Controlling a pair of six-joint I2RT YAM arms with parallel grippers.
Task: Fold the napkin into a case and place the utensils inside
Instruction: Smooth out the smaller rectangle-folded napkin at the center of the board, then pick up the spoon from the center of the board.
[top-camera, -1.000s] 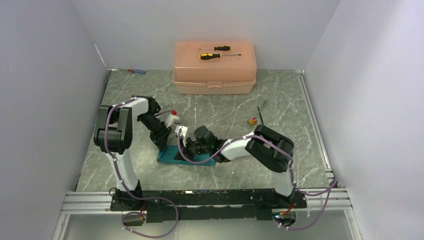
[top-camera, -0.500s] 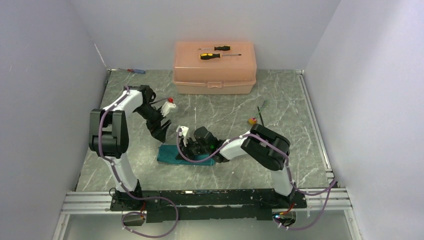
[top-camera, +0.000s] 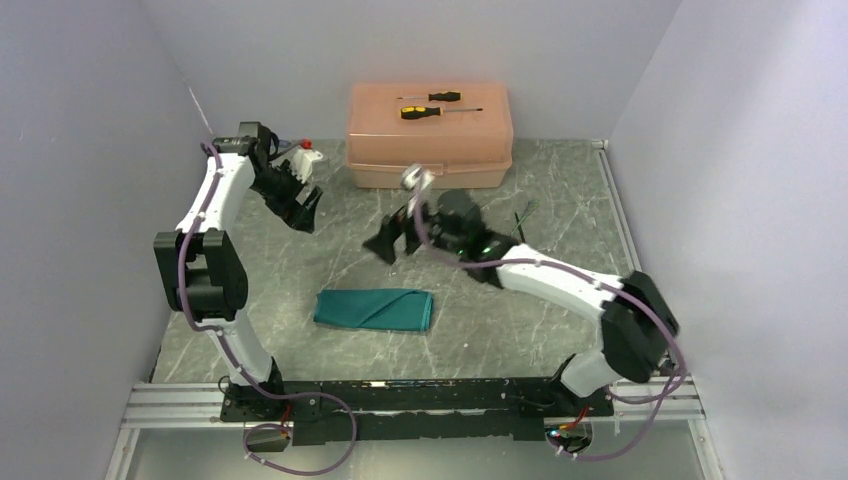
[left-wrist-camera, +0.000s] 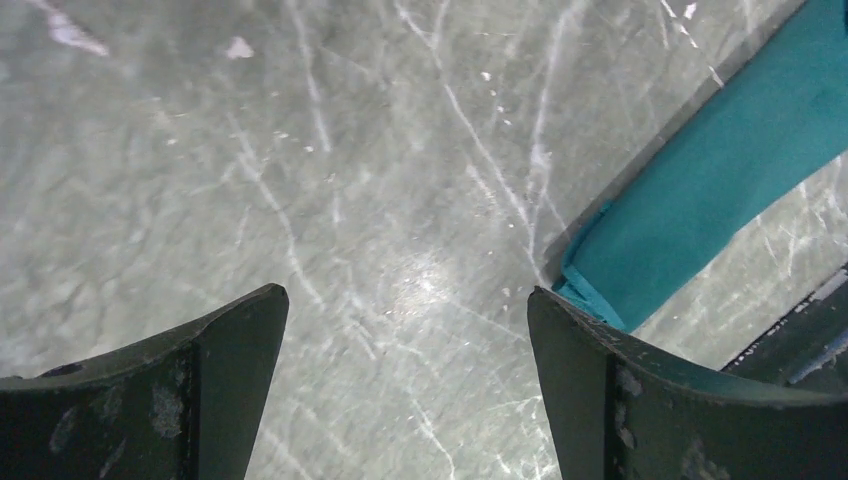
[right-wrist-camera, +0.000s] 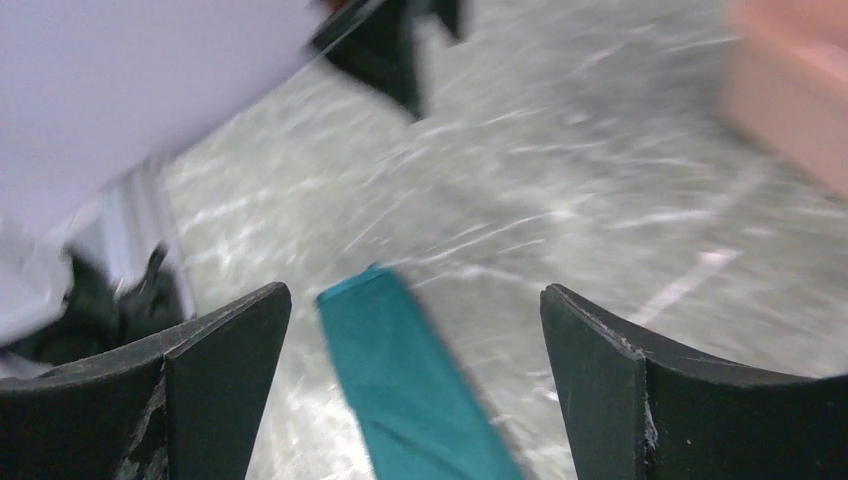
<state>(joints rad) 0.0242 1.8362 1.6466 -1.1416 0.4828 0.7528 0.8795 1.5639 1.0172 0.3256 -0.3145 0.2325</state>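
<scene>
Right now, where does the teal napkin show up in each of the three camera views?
Top external: the napkin lies folded flat, low centre, on the table.
Left wrist: the napkin is a slanted strip in the upper right corner.
Right wrist: the napkin is at bottom centre, blurred.
Shared landmark: the grey veined table under it in all three views.

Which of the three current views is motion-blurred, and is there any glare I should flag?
Right wrist view: heavy motion blur, with the teal napkin and the peach box both smeared. Left wrist view: sharp, with a soft bright glare patch on the marble table. Top external view: evenly lit and in focus, no strong glare.
</scene>
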